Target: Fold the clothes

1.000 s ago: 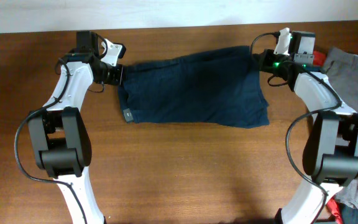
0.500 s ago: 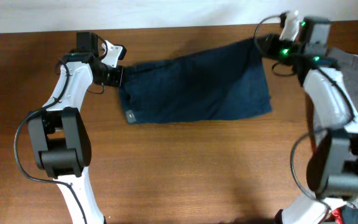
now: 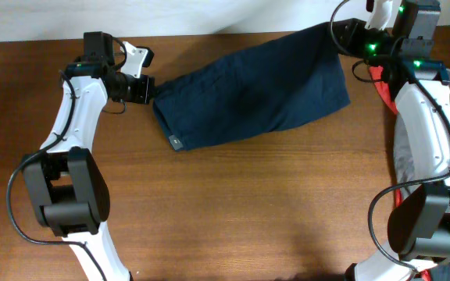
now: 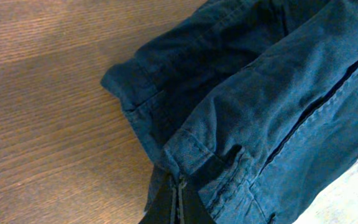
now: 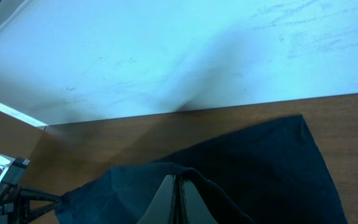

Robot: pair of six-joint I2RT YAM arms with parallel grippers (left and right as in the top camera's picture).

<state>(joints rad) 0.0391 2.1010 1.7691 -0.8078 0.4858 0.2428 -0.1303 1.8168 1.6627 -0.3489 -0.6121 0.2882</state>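
Since a second ago my right arm has swung toward the far edge, hauling that end up. The wooden table [image 3: 248, 203] carries the navy shorts [image 3: 252, 90], slanted across its far half and stretched between both grippers. Left gripper [image 3: 151, 88] is clamped on the left hem. Right gripper [image 3: 338, 33] is clamped on the far right corner. A light tag [image 3: 175, 143] sits at the near-left edge.

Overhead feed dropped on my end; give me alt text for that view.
Dark navy shorts stretch diagonally across the wooden table, pinched at their left end by the left tool and at their far-right corner by the right tool. A small light tag shows at the near-left edge.
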